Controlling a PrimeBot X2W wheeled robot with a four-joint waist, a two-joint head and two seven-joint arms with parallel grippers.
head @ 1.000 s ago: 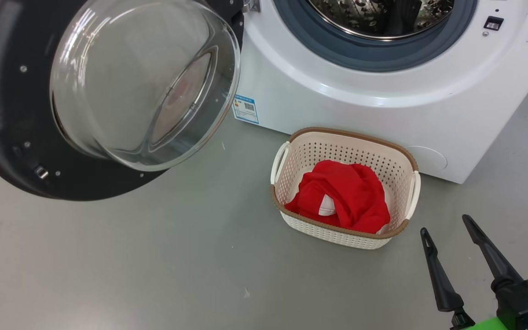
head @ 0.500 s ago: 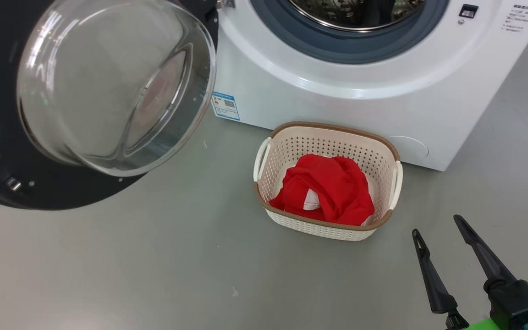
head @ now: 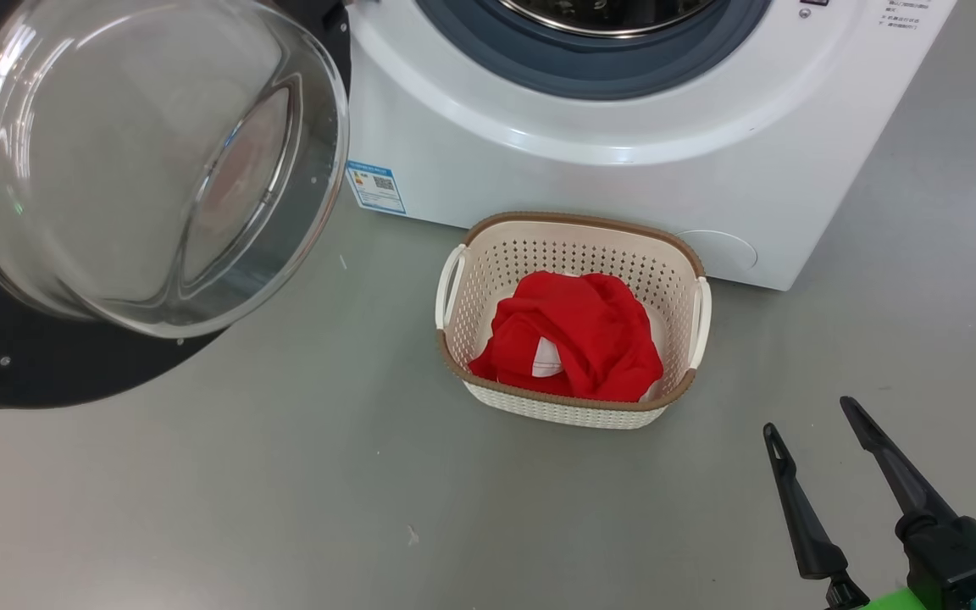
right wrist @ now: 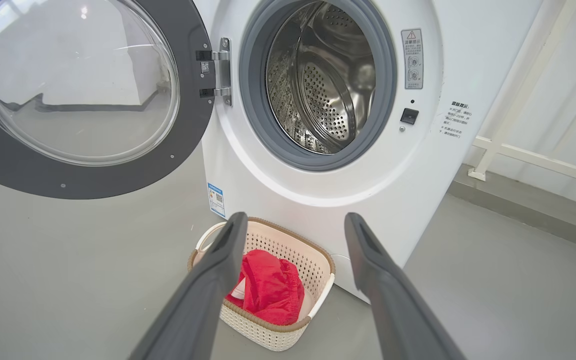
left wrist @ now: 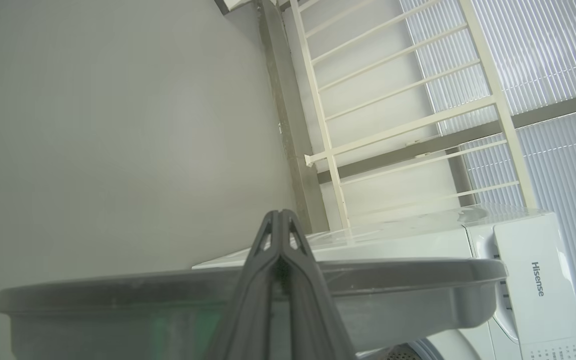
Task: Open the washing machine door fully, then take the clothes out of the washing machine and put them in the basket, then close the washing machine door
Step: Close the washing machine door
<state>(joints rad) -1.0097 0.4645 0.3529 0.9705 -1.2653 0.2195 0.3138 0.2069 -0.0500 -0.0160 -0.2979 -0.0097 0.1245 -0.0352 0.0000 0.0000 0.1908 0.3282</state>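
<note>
Before the white washing machine (head: 590, 178), red fabric clothes (head: 590, 330) lie in the cream perforated basket (head: 573, 219), its round black door (head: 47, 381) still open; right gripper (head: 808, 416) splayed, left gripper (left wrist: 279, 215) pinched together.

Glossy black door (head: 47, 377) with smooth clear glass, shiny perforated steel drum (right wrist: 328, 95), matt plastic basket (head: 556, 413), soft cloth clothes (head: 590, 330)

One washing machine (head: 590, 182), one door (head: 73, 373), one basket (head: 564, 411), one red garment (head: 594, 326)
</note>
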